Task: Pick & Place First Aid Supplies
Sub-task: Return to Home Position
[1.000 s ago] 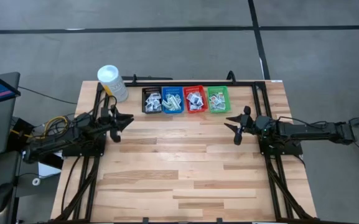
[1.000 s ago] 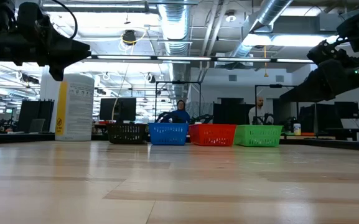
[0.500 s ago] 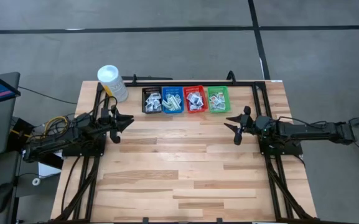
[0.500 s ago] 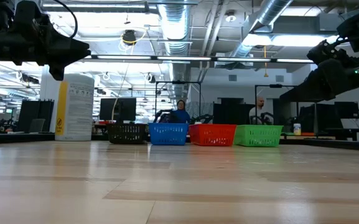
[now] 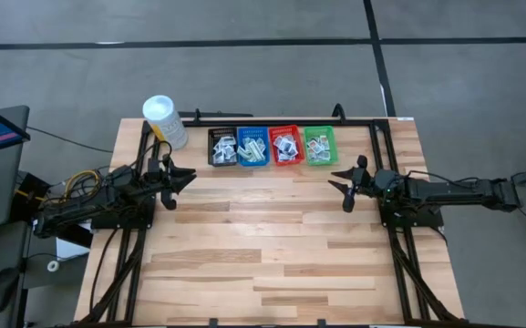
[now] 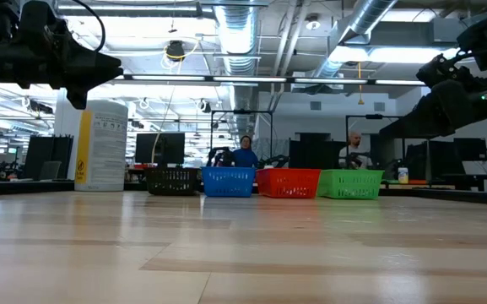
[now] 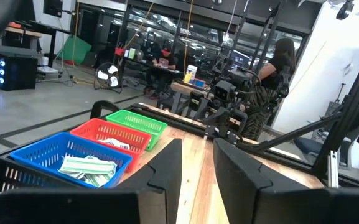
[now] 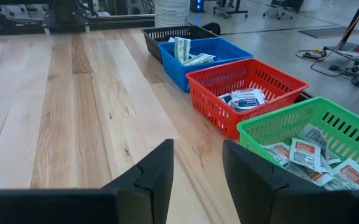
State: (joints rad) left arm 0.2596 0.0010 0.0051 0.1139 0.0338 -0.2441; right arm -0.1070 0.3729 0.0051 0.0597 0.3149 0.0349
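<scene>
Nearest to me the pale plank-topped wooden table (image 5: 263, 264) lies bare, with no packet loose on it that I can see. Halfway across, the left gripper (image 7: 196, 155) hangs above the left side of the boards and the right gripper (image 8: 198, 155) above the right side. They are well apart and point at each other. Each has its two dark fingers parted with nothing between them.

Along the far edge stands a tight row, left to right: a black mesh basket (image 5: 222, 147), a blue mesh basket (image 5: 252, 146), a red mesh basket (image 5: 284, 145) and a green mesh basket (image 5: 319, 144). The first aid supplies (image 8: 310, 155) all sit inside these. There are white packets with red print in the green basket, white packets with dark print in the red one, and narrow pale-green strips (image 8: 188, 53) in the blue one. What fills the black basket is too small to read. Just left of the row, near the left arm, stands a tall white cylindrical tub with a yellow label (image 5: 164, 121). Beyond the table, two people (image 6: 245, 154) sit at desks in the room.

As I judge it, the sorting is done and only parking the arms remains. To finish well, each arm should draw straight back along its own side and stay high above the boards. The fingers can stay parted, since there is nothing to carry. The left arm has the tighter path: any swing toward the far edge could clip the tub or nudge the black basket, so it should pull back with no sideways sweep. The right arm has open wood around it and needs only to stay clear of the green basket's rim.
</scene>
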